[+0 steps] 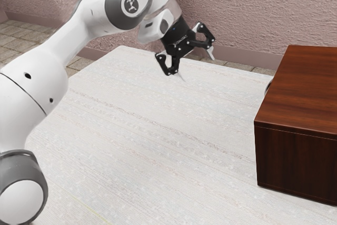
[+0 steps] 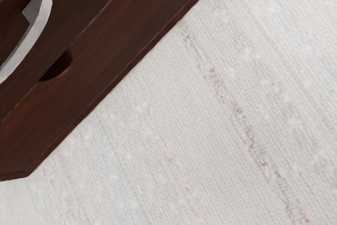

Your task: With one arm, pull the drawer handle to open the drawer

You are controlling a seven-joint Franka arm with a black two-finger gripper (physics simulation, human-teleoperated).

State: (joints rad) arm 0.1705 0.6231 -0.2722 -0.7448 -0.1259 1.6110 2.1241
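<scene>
Open table [image 1: 158,140] before drawer handle [image 2: 32,30]

One dark brown, box-shaped wooden drawer cabinet [image 1: 303,114]. One curved silver metal handle [image 2: 29,30] on its front. One pale, woven-textured surface [image 1: 158,146]. One white jointed robot arm [image 1: 79,40]. One black pincer [image 1: 196,66], with two fingers [image 1: 169,67]. One pink stucco wall [image 1: 253,3].

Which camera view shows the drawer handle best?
The wrist view: the handle is a curved silver bar standing off the dark wood drawer front, its shape plain. The exterior view shows the cabinet from its top and side, with just a grey sliver of the handle at the edge facing the gripper.
</scene>
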